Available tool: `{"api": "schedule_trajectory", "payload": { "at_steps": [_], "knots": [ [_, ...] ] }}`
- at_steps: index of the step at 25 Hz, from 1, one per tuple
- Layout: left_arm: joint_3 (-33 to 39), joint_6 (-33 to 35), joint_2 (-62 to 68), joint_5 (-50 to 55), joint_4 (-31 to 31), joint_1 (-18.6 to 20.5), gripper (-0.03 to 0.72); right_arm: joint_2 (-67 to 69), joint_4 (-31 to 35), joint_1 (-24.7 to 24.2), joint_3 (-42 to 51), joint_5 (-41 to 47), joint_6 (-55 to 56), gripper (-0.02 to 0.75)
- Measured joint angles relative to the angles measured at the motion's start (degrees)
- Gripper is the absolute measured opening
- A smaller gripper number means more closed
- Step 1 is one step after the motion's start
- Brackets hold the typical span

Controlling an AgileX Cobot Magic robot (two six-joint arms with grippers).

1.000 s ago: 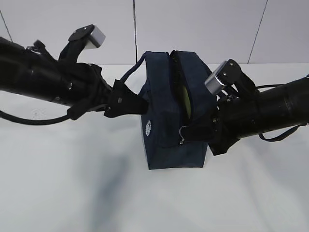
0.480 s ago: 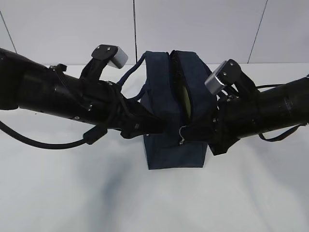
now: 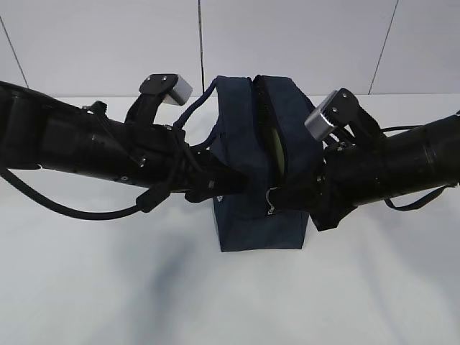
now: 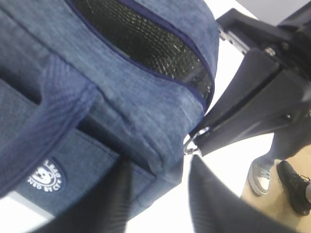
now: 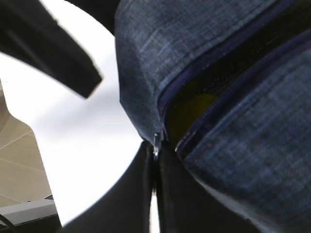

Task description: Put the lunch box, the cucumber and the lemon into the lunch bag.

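The navy lunch bag [image 3: 248, 162] stands upright in the middle of the table, its top zipper partly open. A yellow patch, the lemon [image 3: 277, 149], shows in the gap and also in the right wrist view [image 5: 194, 112]. The lunch box and the cucumber are hidden. My right gripper [image 3: 276, 197] is shut on the metal zipper pull [image 5: 155, 141] at the bag's front end. My left gripper [image 3: 231, 188] is open against the bag's front left side. In the left wrist view [image 4: 158, 204] its jaws straddle the bag's [image 4: 121, 107] lower front corner, near the ring pull [image 4: 192, 144].
The white table [image 3: 108, 287] runs all round the bag, with a grey panelled wall behind. Both black arms cross the table at bag height from left and right. A person's shoes [image 4: 277, 178] show on the floor beyond the table edge.
My left arm has swung right and forward, bringing its gripper from the bag's left handle side to the front left corner. The right arm and the bag have not moved.
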Motion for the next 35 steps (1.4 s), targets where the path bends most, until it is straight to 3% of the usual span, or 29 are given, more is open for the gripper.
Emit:
{"api": "schedule_trajectory", "payload": {
  "at_steps": [7, 10, 23, 35],
  "knots": [
    [0.0, 1.8, 0.0, 0.1, -2.4, 0.0, 0.082, 0.0, 0.0, 0.0, 0.0, 0.1, 0.0, 0.001],
    [0.0, 1.8, 0.0, 0.1, -2.6, 0.0, 0.000, 0.0, 0.0, 0.0, 0.0, 0.3, 0.0, 0.001],
    [0.0, 1.9, 0.1, 0.1, -2.8, 0.0, -0.009, -0.7, -0.1, 0.0, 0.0, 0.3, 2.9, 0.001],
    [0.0, 1.9, 0.1, -0.1, -3.0, 0.0, -0.009, -2.8, -0.1, 0.0, 0.0, -1.0, 21.7, 0.001]
  ]
}}
